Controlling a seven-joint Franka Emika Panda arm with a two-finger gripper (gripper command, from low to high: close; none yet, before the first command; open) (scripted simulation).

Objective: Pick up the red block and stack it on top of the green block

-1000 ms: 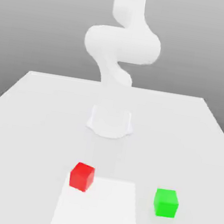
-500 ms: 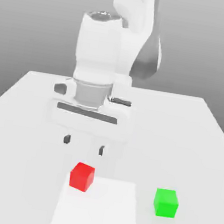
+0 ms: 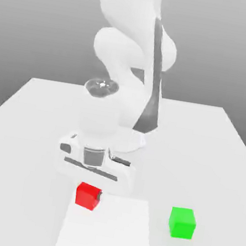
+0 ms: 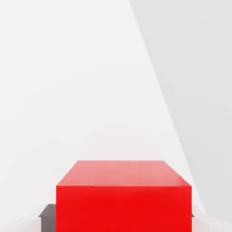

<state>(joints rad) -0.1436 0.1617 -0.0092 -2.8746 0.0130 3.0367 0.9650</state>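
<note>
The red block (image 3: 87, 196) rests on the table at the far-left corner of a paler square patch (image 3: 105, 229). My gripper (image 3: 88, 193) has come down over it and is closed on it, its fingers against the block's sides; one dark fingertip (image 3: 98, 195) shows against the block's right edge. In the hand view the red block (image 4: 122, 195) sits very close below my gripper (image 4: 117, 215), with a dark fingertip (image 4: 47, 215) beside its lower corner. The green block (image 3: 181, 222) stands alone on the table, off to the exterior view's right of the red one.
The white table (image 3: 28, 132) stretches out around the blocks. The arm's base and links (image 3: 129, 64) rise behind the gripper, at the middle of the table's far side.
The hand has dropped from above the table down onto the red block, so the fingers now flank it. Neither block has moved.
</note>
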